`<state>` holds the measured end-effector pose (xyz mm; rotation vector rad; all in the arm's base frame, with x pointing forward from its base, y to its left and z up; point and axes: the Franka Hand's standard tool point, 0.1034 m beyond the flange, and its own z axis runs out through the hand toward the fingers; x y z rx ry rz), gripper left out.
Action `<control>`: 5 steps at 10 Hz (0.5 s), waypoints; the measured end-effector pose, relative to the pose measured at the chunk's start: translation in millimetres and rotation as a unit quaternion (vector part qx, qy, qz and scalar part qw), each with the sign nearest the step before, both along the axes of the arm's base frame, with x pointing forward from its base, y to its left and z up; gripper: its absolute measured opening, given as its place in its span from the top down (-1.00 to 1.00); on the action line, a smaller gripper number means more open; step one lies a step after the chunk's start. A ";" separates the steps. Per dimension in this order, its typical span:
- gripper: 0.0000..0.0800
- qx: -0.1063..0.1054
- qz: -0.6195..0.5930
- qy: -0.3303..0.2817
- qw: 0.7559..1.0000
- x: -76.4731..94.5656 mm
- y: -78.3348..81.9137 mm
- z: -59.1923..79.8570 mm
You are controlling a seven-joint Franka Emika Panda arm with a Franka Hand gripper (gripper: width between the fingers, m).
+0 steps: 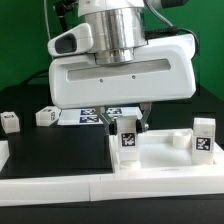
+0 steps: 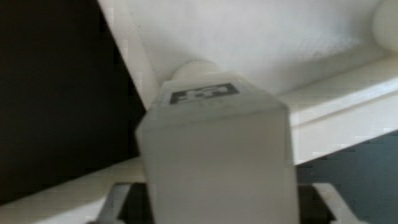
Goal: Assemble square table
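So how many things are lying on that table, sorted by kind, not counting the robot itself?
Leg blocks: 4
Table top: 1
Marker board: 1
Total: 6

The black worktop [image 1: 60, 150] carries a white plastic square tray-like top [image 1: 165, 160] under the pincer [image 1: 128, 140], a small white tagged leg block [image 1: 45, 117] and a second leg block [image 1: 10, 122] off to the exterior view's left of it, the marker board [image 1: 90, 116] just behind it, and a long white border bar [image 1: 50, 190] on its near side.
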<state>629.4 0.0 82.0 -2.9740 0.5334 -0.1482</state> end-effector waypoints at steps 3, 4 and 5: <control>0.26 0.011 -0.134 0.013 0.991 3.2 -1.0 -1.6; 0.26 0.015 -0.198 0.021 0.980 2.9 -2.3 -2.0; 0.26 0.031 -0.292 0.038 0.955 0.5 -2.8 -2.6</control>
